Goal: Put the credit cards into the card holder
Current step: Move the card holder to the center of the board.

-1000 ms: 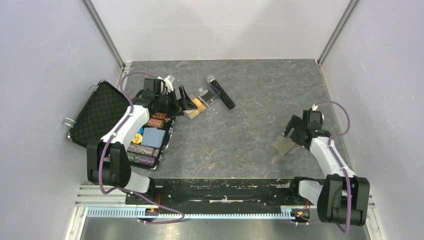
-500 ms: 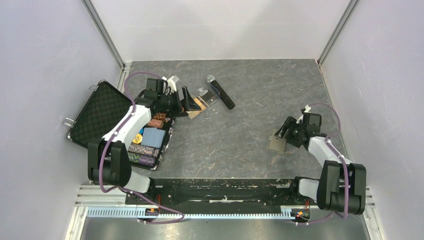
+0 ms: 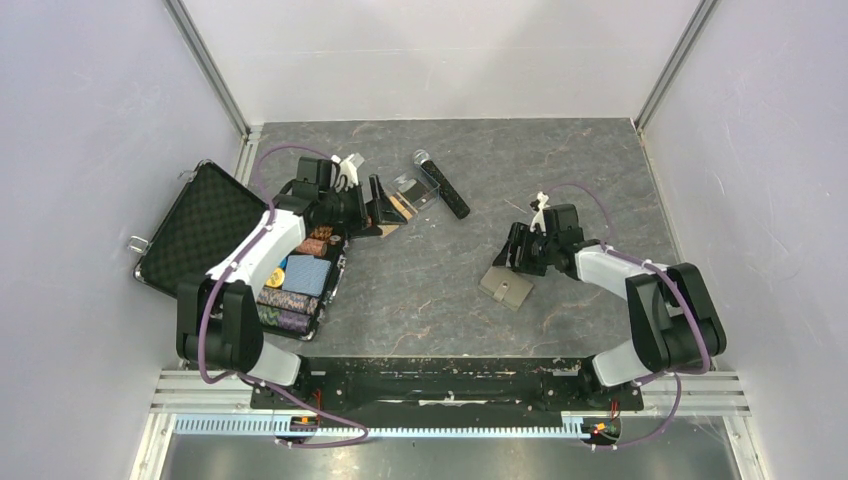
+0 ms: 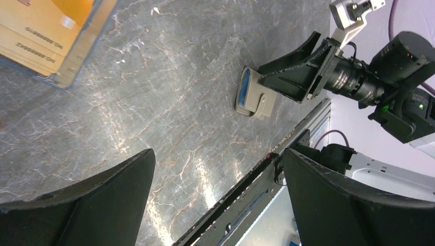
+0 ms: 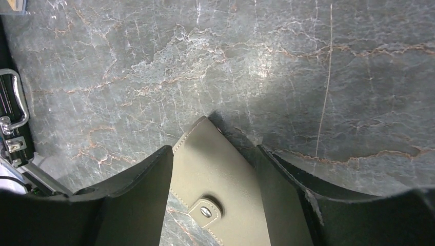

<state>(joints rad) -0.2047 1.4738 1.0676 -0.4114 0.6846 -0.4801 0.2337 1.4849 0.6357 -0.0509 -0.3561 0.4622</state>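
The grey marbled worktop (image 3: 450, 320) is seen with an open black case (image 3: 195, 230) at its left edge. The left gripper (image 4: 218, 156) is held above the worktop near the case, its fingers spread wide with nothing between them. The right gripper (image 5: 213, 154) is closing around the card holder (image 3: 505, 286), which is folded, snapped closed and found right of centre. The orange-gold credit cards (image 4: 31, 36) are seen well apart from it, just beside the left gripper.
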